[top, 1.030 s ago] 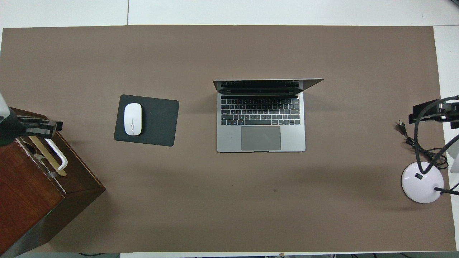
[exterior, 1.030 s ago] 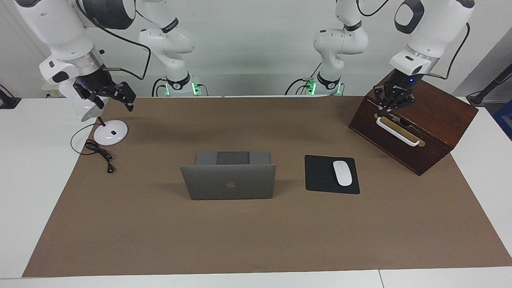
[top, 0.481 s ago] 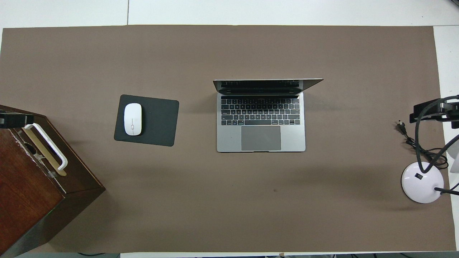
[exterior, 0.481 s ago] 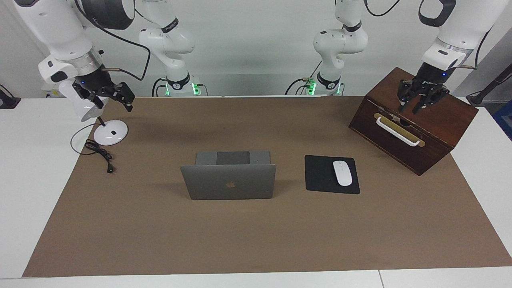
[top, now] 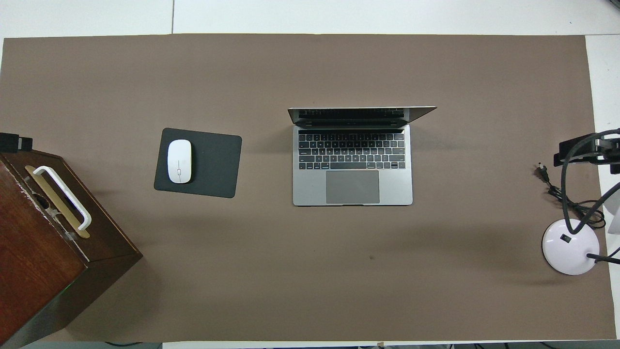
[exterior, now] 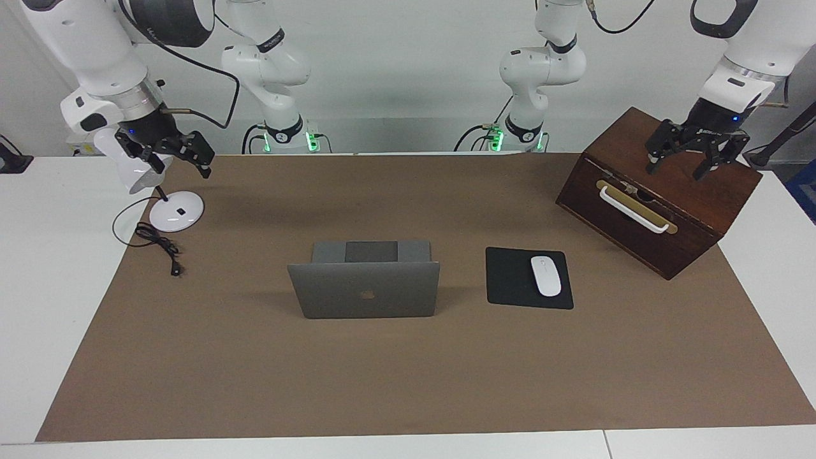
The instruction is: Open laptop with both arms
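The laptop (exterior: 364, 288) stood open; both tools, left tool (exterior: 693, 156) and right tool (exterior: 171, 153), hung spread and empty well apart from it; further pushing risked overbending its hinge.

Laptop (top: 352, 186) open mid-mat; mouse (top: 179, 161) on black pad (top: 213, 165); wooden box (top: 43, 261), lamp base (top: 569, 247) at ends

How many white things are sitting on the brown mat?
2: the mouse on the black mouse pad beside the laptop, and the lamp's round base at the right arm's end.
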You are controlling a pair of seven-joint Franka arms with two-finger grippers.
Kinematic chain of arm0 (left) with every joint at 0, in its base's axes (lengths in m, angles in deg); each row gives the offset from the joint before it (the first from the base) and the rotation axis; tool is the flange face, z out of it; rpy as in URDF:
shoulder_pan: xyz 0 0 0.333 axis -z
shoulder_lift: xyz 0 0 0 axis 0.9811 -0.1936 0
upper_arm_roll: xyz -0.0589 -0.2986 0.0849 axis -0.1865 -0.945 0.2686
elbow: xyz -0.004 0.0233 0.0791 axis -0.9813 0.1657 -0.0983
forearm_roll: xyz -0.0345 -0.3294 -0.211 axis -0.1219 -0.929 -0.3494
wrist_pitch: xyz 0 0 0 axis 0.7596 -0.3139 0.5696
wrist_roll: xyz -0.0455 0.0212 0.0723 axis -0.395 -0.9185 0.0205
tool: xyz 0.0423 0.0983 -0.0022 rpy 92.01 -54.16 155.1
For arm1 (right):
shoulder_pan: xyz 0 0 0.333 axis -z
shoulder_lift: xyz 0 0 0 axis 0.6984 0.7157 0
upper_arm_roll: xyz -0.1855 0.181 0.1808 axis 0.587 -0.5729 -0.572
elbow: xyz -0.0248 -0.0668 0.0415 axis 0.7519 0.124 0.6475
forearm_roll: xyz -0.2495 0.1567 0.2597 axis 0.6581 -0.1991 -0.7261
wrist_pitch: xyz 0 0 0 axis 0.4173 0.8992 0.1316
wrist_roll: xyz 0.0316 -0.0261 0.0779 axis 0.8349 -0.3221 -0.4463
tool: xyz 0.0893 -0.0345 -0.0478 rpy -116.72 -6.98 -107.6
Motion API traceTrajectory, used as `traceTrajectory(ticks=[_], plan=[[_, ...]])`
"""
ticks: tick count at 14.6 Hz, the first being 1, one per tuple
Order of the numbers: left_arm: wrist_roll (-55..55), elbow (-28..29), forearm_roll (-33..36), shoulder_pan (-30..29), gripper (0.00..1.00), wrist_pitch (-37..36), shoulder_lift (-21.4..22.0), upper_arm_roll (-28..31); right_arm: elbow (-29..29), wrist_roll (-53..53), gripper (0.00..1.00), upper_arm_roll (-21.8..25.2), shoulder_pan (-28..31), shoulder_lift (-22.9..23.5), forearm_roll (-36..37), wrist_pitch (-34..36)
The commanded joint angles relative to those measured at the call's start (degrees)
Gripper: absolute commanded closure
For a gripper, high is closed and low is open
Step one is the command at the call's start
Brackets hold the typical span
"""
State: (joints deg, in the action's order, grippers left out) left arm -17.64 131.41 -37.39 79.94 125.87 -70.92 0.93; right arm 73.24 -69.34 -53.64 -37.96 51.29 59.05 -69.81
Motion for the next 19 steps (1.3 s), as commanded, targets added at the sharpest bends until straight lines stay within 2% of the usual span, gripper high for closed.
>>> traceTrajectory(ticks=[1, 7, 11, 15, 17, 19], plan=[[2.2, -3.9, 0.8, -0.3, 0.0, -1.2, -3.8, -0.5, 1.6, 0.6, 0.0, -0.7, 1.0, -1.2, 0.1, -1.4], [2.6, -4.4, 0.9, 0.0, 0.0, 0.5, -7.8, -0.5, 1.5, -4.1, 0.0, -0.7, 1.0, -1.1, 0.1, -1.4], [2.7, -4.6, 1.0, -0.1, 0.0, -0.6, -8.0, -0.4, 1.5, -4.7, 0.0, -0.7, 0.9, -1.2, 0.1, -1.4], [2.8, -10.1, 1.1, -0.5, 0.0, -6.8, -8.7, -0.4, 1.5, -4.6, 0.0, -0.7, 0.9, -1.2, 0.1, -1.4], [8.2, -12.8, 1.1, 0.4, 0.0, -8.4, -10.2, -0.4, 1.5, -4.6, 0.0, -0.7, 0.9, -1.2, 0.1, -1.4], [12.5, -12.9, 1.1, 0.8, 0.0, -8.1, -10.3, -0.5, 1.5, -4.7, 0.0, -0.7, 1.0, -1.2, 0.1, -1.4]])
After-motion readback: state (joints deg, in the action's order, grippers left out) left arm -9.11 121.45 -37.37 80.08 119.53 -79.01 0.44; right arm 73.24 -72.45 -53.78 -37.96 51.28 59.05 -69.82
